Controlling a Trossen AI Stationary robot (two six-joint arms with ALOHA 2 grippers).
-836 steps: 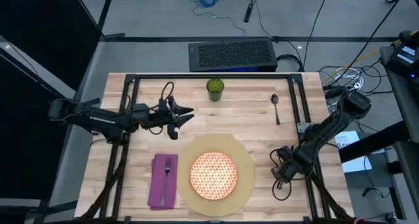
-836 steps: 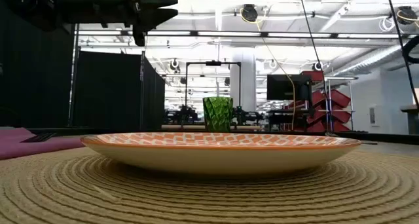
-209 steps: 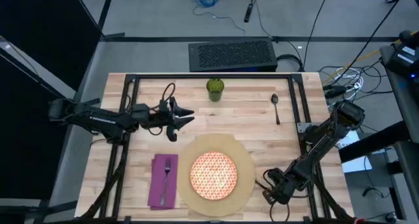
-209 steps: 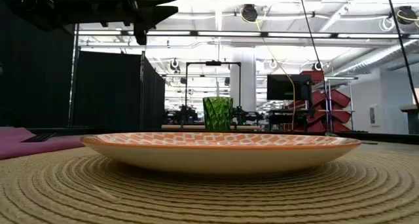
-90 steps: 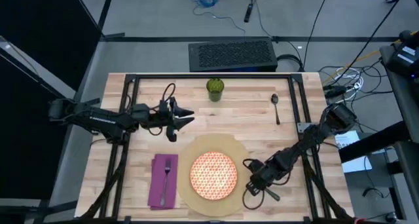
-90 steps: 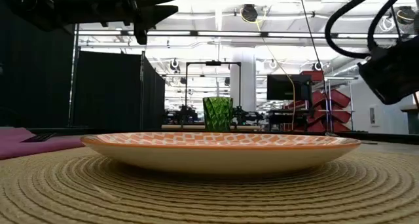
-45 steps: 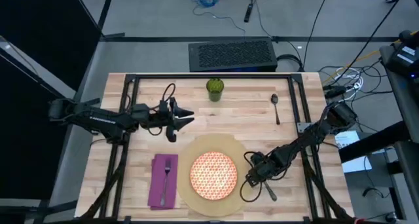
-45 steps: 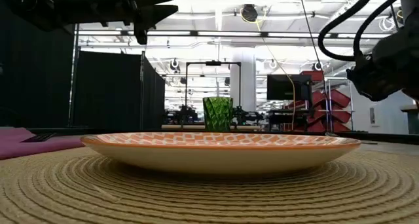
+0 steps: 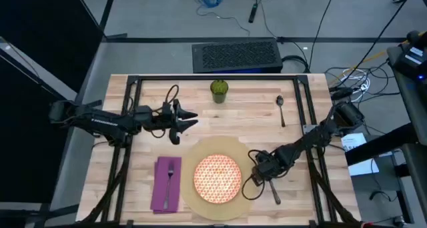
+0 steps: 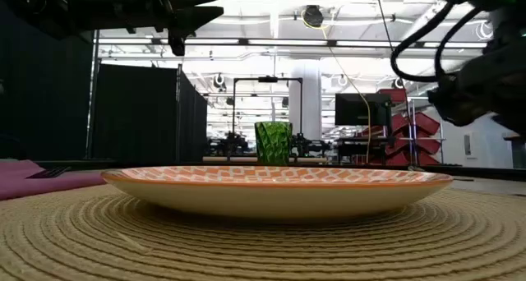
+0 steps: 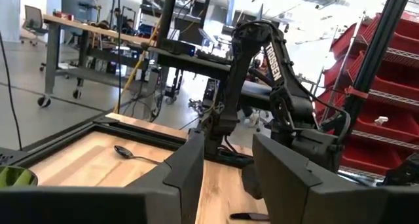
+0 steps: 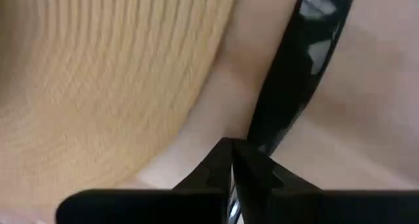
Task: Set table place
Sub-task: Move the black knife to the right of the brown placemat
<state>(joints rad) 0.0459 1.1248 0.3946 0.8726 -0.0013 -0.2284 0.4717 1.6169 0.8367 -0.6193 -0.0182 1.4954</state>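
The left end effector (image 9: 185, 119) waits up in the air, past the far left side of the mat (image 9: 250, 163), with its fingers apart and nothing in them. The napkin (image 9: 160, 188) lies just left of the mat with the fork (image 9: 171, 175) on top, and the plate (image 9: 217, 177) sits in the middle of the mat. The right end effector (image 9: 265, 178) is low at the mat's right edge, pinched tight on the knife (image 9: 274, 192). The knife reaches out from its fingers along that edge, down near the tabletop (image 9: 247, 118). To do this well, lay the knife flat and straight just right of the mat, not on it, then let go softly. The spoon (image 9: 281, 109) lies far from the mat, to its right.
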